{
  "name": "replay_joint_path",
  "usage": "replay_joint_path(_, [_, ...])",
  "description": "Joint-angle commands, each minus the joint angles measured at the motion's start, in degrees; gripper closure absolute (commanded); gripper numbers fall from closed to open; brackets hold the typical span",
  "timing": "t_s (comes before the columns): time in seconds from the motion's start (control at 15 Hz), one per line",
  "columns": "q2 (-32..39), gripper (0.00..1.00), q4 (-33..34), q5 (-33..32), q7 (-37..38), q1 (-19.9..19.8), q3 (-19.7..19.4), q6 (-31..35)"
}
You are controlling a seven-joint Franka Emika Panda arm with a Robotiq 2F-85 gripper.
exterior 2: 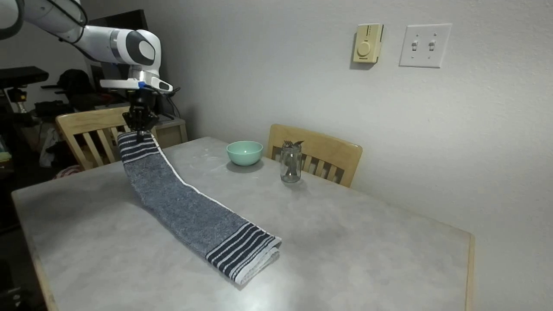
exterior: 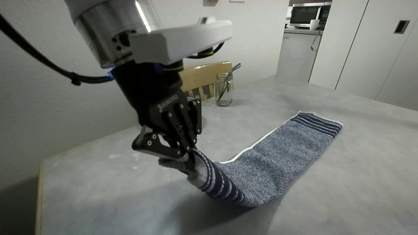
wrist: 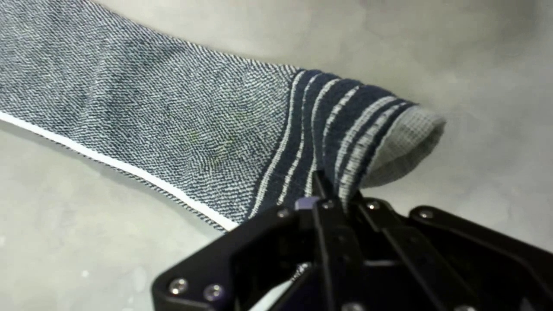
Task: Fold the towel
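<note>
The towel is long, narrow and grey-blue, with navy and white striped bands at its ends. It lies across the table in both exterior views (exterior: 281, 153) (exterior 2: 185, 207). One striped end is lifted and curls up at my gripper. The far striped end lies flat on the table. My gripper (exterior: 191, 161) is shut on the lifted end; it also shows in an exterior view (exterior 2: 140, 134). In the wrist view the fingers (wrist: 339, 192) pinch the striped band, and the pale underside of the hem shows beside them. The cloth between the fingertips is partly hidden.
A teal bowl (exterior 2: 244, 153) and a glass jar with cutlery (exterior 2: 291, 164) stand near the wall side of the grey table (exterior 2: 367, 259). The jar also shows in an exterior view (exterior: 224, 91). Wooden chairs (exterior 2: 319, 147) stand at the table's edges.
</note>
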Motion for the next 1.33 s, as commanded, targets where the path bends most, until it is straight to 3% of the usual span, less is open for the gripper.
replay_joint_path(0.0, [-6.7, 0.99, -7.9, -2.0, -1.1, -0.7, -0.9, 0.5])
replay_joint_path(0.93, [-19.5, 0.99, -23.5, -8.9, -3.2, -1.8, -3.8, 1.4])
replay_joint_path(1.07, [-20.9, 0.99, -25.0, -10.7, -3.6, -3.8, -1.7, 0.9])
replay_joint_path(1.2, [-21.9, 0.99, -25.9, -11.9, -3.4, -4.3, -1.3, -0.2])
replay_joint_path(1.27, [-18.4, 0.94, -21.5, -11.2, -1.8, -4.1, -1.0, -0.5])
